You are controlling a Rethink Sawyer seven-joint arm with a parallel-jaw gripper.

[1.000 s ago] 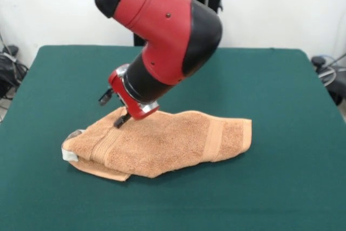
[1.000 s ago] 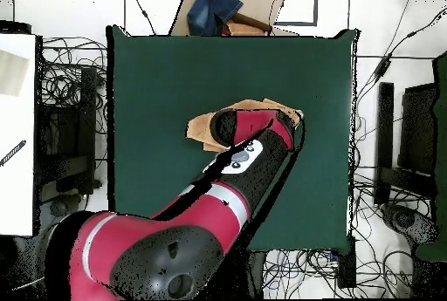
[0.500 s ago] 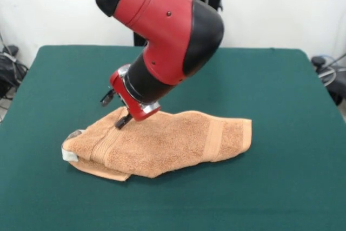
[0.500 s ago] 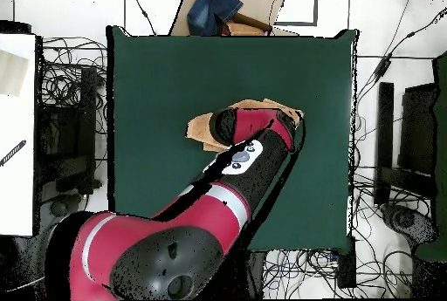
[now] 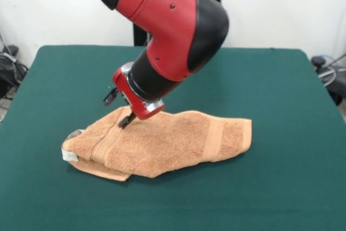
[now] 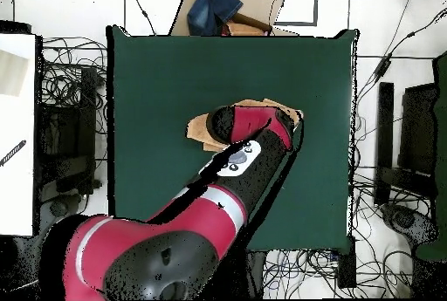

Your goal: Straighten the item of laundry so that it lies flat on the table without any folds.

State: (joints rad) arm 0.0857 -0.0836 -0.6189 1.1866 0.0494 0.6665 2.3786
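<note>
Front view: the towel (image 5: 162, 145) lies folded over on itself near the middle of the green counter (image 5: 281, 101), an orange-tan heap longer across than deep. One woven band runs over its right part and another over its left part. A lower layer sticks out along the front left edge, and a white loop tag (image 5: 68, 154) shows at the left end. The right end lies fairly flat on the cloth, while the left part is bunched and thicker.

The red and black arm (image 5: 173, 25) comes down at a slant over the towel's back left edge. Its pincer (image 5: 120, 111) sits just above that edge, one dark tip close to or touching the pile near the left band, the other raised clear of it. The pincer is released, its two tips spread well apart.

Overhead view: the arm (image 6: 244, 153) covers most of the towel (image 6: 202, 130), which peeks out on both sides of it, well inside the edges of the counter (image 6: 166, 71). The pincer is hidden here.
</note>
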